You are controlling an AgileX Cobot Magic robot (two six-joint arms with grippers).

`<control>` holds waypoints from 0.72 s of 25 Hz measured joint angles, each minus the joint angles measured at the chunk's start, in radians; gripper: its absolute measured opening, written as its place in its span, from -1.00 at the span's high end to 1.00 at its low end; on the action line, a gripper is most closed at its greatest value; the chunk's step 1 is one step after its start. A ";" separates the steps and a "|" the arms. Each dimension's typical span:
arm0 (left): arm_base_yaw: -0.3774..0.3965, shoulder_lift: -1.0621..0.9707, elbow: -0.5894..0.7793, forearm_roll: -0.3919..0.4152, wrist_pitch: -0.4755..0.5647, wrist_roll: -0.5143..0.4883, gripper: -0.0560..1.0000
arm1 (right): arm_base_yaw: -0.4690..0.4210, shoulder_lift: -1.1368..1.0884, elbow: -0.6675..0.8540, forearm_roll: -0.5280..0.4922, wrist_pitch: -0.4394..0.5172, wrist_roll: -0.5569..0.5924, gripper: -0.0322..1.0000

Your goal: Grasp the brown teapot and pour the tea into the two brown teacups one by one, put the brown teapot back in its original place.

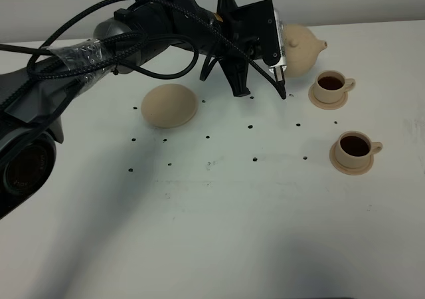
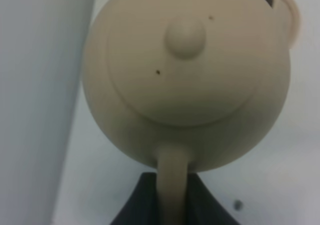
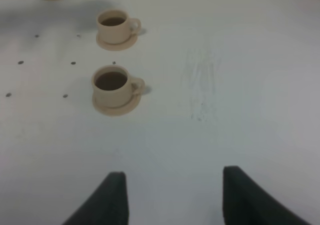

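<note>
The brown teapot [image 1: 303, 48] hangs above the table at the back right, spout pointing right, level or nearly so. My left gripper [image 1: 283, 46] is shut on its loop handle. In the left wrist view the teapot [image 2: 187, 75] fills the frame, its handle running down between the dark fingers [image 2: 131, 207]. Right of it stand the two brown teacups on their saucers, the far one [image 1: 330, 85] and the near one [image 1: 354, 148], both holding dark tea. They also show in the right wrist view [image 3: 114, 26] [image 3: 111, 86]. The wide saucer [image 1: 170, 105], the original place, lies bare at centre left. My right gripper [image 3: 172, 200] is open over bare table.
The left arm with its black cables [image 1: 133, 26] reaches across the back of the white table [image 1: 232, 212] from the left. Small black dots mark the tabletop around the saucers.
</note>
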State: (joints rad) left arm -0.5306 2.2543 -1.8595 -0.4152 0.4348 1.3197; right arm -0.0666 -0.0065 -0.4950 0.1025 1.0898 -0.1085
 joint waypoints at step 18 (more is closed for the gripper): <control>0.004 0.000 0.000 0.248 0.237 -0.651 0.65 | 0.000 0.000 0.000 0.000 0.000 0.000 0.12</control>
State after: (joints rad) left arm -0.5263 2.2543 -1.8595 -0.1676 0.6718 0.6690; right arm -0.0666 -0.0065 -0.4950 0.1025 1.0898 -0.1085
